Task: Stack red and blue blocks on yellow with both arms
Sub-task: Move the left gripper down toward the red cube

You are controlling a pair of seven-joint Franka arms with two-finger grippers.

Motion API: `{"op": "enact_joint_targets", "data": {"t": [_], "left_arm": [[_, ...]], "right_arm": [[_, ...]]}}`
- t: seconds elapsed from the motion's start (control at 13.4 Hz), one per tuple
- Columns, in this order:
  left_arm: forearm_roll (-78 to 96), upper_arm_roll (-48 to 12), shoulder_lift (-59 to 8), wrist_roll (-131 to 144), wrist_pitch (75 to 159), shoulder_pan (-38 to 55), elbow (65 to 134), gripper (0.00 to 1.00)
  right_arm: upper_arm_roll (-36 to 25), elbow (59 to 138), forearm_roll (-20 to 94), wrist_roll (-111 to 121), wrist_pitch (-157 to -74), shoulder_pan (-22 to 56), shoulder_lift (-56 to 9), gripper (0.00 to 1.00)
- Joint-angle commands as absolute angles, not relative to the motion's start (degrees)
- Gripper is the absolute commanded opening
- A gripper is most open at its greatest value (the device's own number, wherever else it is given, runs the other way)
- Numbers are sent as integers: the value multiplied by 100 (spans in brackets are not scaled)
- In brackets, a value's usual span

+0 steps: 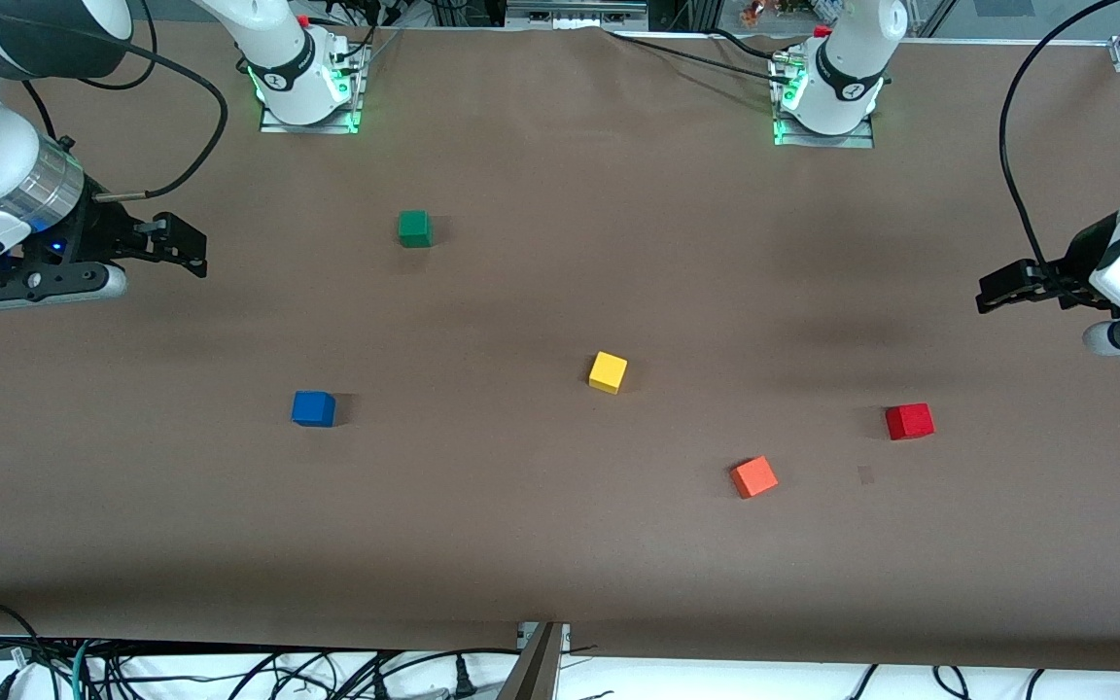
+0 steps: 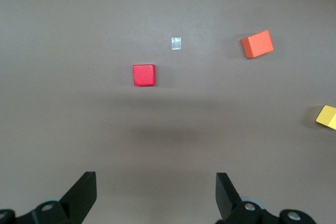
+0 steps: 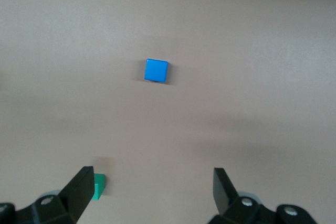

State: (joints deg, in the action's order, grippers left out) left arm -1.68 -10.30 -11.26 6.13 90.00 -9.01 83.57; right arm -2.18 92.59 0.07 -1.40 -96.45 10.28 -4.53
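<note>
1. While both arms hang raised at the two ends of the counter, we find the left claw spread wide and holding nothing, over bare surface at the left arm's end.
2. We find the right claw likewise spread and holding nothing, over the right arm's end.
3. We note the red block sitting flat, matte and deep red, toward the left arm's end, well apart from the others.
4. We note the blue block sitting flat, solid blue, toward the right arm's end.
5. We record the yellow block near mid-counter between them, bright and slightly turned, nothing on it.
6. We also see an orange cube nearer the front camera than the yellow block, and a green cube farther from it.
7. We note a small pale mark on the counter between the red block and the orange cube.
</note>
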Motion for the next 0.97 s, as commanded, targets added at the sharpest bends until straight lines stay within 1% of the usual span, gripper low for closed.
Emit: {"op": "enact_joint_targets", "data": {"t": [0.0,0.22,0.3,0.45,0.67,0.9], "left_arm": [[-141,-1028,-1257,554,8859,-888,8112,100],[-115,-1020,-1440,536,8868,-905,8077,100],[-114,-1011,-1581,449,8886,-1001,7981,100],[-114,-1002,-2081,308,8964,-1168,7919,100],[-158,-993,-2591,273,9928,-1265,7989,100],[-237,-993,-3364,273,10615,-1283,8042,100]], "right_arm": [[-167,9132,0,-62,-9510,975,-483,100],[-167,9132,0,-62,-9510,976,-483,100],[-167,9132,0,-62,-9518,976,-483,100],[-167,9123,0,-62,-9510,958,-483,100],[-167,9123,0,-62,-9510,967,-483,100],[-167,9132,0,-70,-9519,993,-492,100]]}}
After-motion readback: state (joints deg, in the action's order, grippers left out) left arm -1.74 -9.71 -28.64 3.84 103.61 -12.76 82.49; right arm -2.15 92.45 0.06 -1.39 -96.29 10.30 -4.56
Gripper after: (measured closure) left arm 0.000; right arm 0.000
